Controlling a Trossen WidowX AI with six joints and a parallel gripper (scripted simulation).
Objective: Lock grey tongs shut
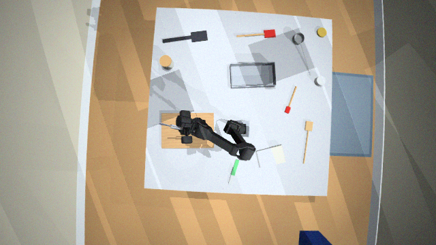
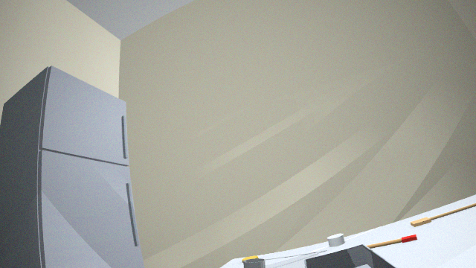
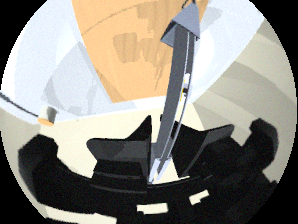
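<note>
The grey tongs (image 1: 169, 126) (image 3: 180, 65) are held between the fingers of my gripper (image 1: 182, 129) (image 3: 155, 117). In the wrist view their two arms lie close together, with a wide triangular piece and a small loop at the far end. In the top view they stick out to the left of the gripper, above the wooden board (image 1: 167, 143) (image 3: 125, 25). Whether the lock is engaged cannot be seen. My gripper is shut on them. The roasting tin (image 1: 274, 73) (image 2: 335, 259) stands apart from them, with no tongs across it.
A wood-topped jar (image 1: 165, 61) (image 3: 46, 119) stands behind the board and a black spatula (image 1: 199, 36) lies farther back. A green-handled tool (image 1: 235, 167) and a cream pad (image 1: 278, 156) lie near the arm. A strainer (image 1: 298, 39) and a white cylinder (image 1: 319, 81) (image 2: 336, 240) are at the right.
</note>
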